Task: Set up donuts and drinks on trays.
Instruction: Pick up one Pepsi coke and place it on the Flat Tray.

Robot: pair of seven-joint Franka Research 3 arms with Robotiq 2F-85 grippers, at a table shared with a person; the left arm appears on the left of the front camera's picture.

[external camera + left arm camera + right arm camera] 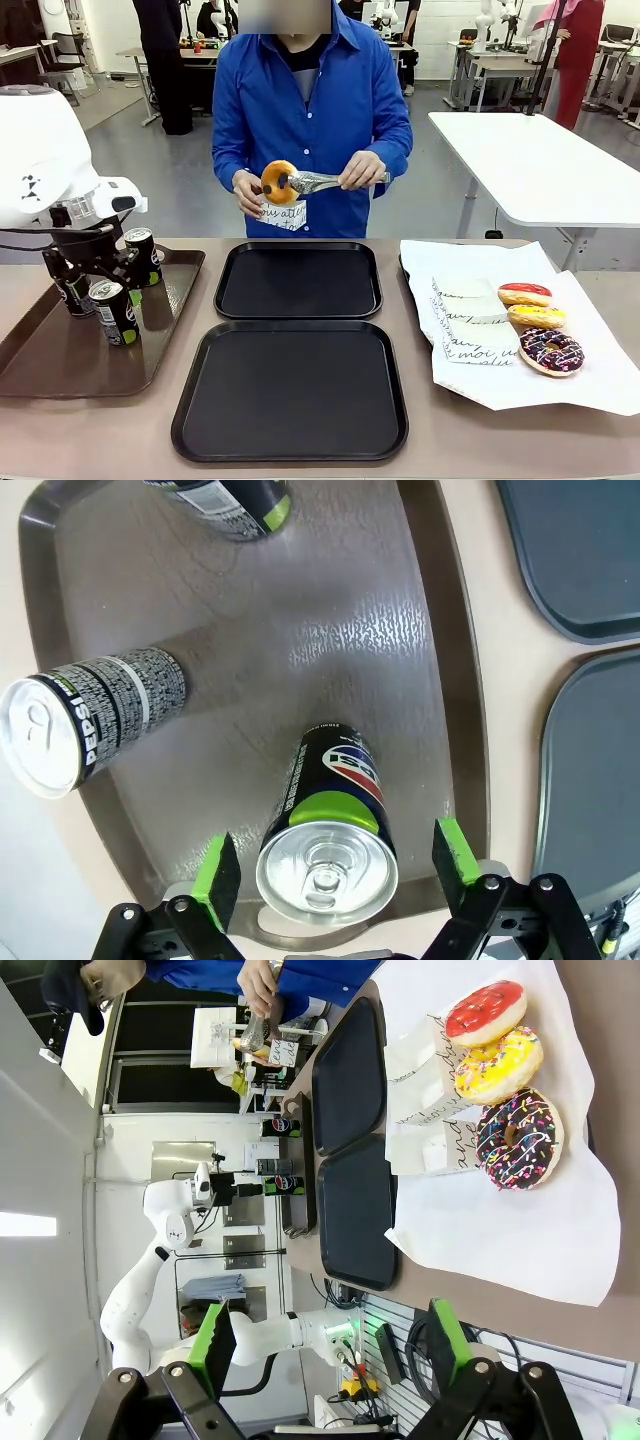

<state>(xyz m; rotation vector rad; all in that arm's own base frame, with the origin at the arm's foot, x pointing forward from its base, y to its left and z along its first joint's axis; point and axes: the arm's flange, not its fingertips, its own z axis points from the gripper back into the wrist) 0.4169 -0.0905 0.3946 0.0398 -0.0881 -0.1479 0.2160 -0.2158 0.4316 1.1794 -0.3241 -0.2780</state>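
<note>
My left gripper (335, 865) hangs open over the brown tray (40, 360), its green pads either side of one drink can (325, 850) and apart from it. Two more cans (143, 255) (115, 312) stand on that tray beside the gripper (90, 275). Two black trays (298, 282) (292, 390) lie bare mid-table. Across the table, a person grips a golden donut (279, 182) in metal tongs above a small white box (283, 213) held in the other hand. Red (525, 294), yellow (536, 317) and chocolate-sprinkle (551, 351) donuts lie on white paper. My right gripper (330, 1345) is open and holds nothing.
Flat white printed boxes (465, 315) lie on the white paper (600, 390) at the table's right end, next to the three donuts. The brown tray's raised rim (455, 680) runs close to the black trays' edges. A white table (540, 160) stands behind on the right.
</note>
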